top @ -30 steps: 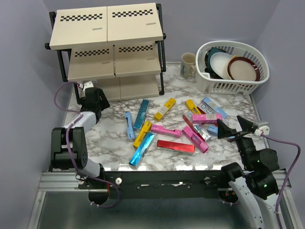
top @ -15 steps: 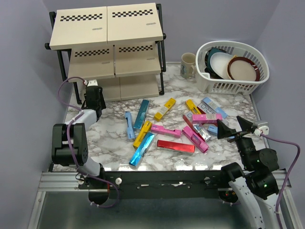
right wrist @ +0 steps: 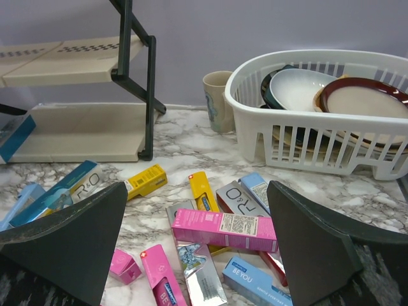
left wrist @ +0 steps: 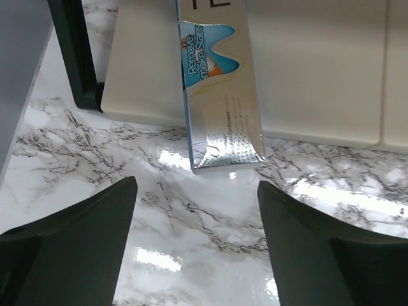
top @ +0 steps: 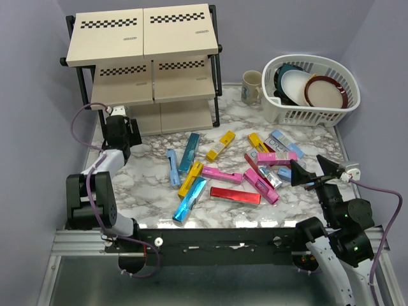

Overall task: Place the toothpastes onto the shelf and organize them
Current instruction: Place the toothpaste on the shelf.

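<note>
Silver carton (left wrist: 220, 95) lies half on the shelf (left wrist: 319, 76), on its bottom board, with the near end poking out over the marble table (left wrist: 210, 255). The left gripper (left wrist: 196, 186) sits just short of it at 6 o'clock, fingers spread wide, touching nothing. From the top view that's about 10 o'clock on the table. The other toothpastes (top: 236, 172) are scattered mid-table toward 3 o'clock. The right gripper (right wrist: 196, 186) hangs at that pile's 4 o'clock edge, also wide apart and empty.
</note>
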You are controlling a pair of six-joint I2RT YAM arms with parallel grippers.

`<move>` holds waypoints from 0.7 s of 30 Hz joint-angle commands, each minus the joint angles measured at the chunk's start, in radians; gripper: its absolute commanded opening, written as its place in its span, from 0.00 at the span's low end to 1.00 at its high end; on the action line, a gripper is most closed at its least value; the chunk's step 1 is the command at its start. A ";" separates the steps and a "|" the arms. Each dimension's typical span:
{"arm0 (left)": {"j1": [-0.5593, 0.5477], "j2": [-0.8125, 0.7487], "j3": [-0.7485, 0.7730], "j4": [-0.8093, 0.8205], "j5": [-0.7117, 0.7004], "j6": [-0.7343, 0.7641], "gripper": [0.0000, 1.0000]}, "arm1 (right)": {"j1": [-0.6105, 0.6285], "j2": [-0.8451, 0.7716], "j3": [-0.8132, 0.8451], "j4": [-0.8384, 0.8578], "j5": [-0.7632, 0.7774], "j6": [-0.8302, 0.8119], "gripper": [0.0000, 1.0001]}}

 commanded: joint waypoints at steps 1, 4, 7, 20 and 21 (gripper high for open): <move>-0.017 -0.103 -0.095 0.125 0.020 -0.142 0.97 | 0.007 -0.285 0.021 -0.009 0.009 0.003 1.00; -0.019 -0.100 -0.110 0.162 -0.026 -0.160 0.99 | 0.008 -0.285 0.021 -0.009 0.006 0.002 1.00; -0.022 -0.065 -0.087 0.164 -0.049 -0.166 0.99 | 0.008 -0.285 0.021 -0.010 0.004 0.000 1.00; -0.037 0.037 -0.057 0.230 -0.101 -0.160 0.85 | 0.008 -0.285 0.016 -0.007 0.013 -0.004 1.00; -0.040 0.043 -0.055 0.230 -0.100 -0.158 0.85 | 0.008 -0.283 0.016 -0.007 0.015 -0.005 1.00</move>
